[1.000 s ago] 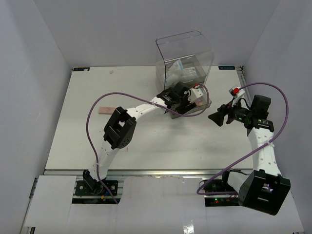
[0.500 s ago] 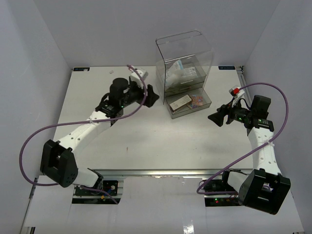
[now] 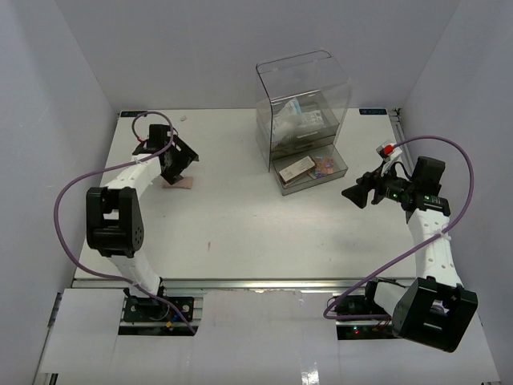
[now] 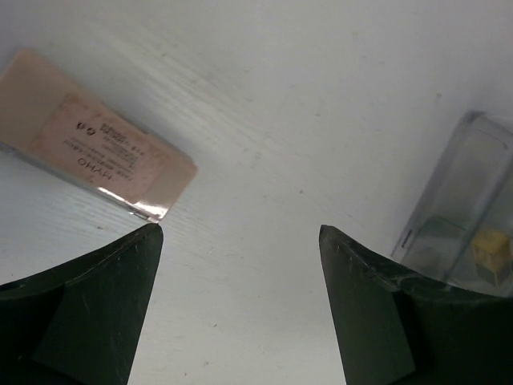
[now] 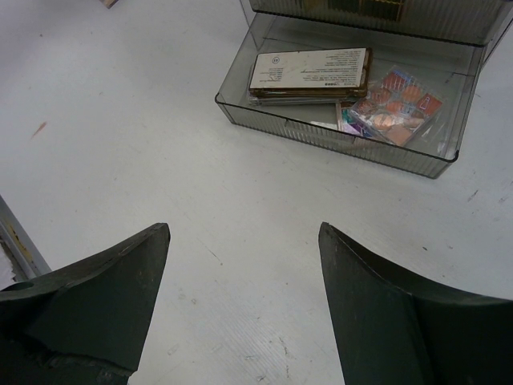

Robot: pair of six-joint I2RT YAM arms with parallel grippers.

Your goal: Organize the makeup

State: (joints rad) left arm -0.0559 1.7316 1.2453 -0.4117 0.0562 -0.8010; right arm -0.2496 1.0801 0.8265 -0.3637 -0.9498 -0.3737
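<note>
Got the left pincer [image 3: 178, 160] out at the far left of the table [image 3: 240, 233], fingers spread wide and gripping nothing. Hanging right over the pink palette [image 4: 88, 148], lying flat on the table well apart from the rest of the makeup. Left fingertip right by the palette's corner in the wrist view, can't tell whether touching. Pale label on the palette with a few lines of small print, upside down and too fuzzy to read.

Over on the right side, right pincer [image 5: 244, 228] also wide open and empty, hovering above bare table and aimed toward the clear drawer box [image 3: 303, 104] at the far middle. Bottom drawer [image 5: 321, 140] pulled out toward the near side. Inside it: a brown palette [image 5: 309, 72] on the left with a white label, lines of print and a little round symbol, way too small to make out. Just beside that on the right, a multicoloured palette [image 5: 393, 104] in shiny clear wrap, no readable writing. White-blue sachets [image 3: 300, 116] up in the closed drawer above, seen through the plastic, lettering not legible either.
</note>
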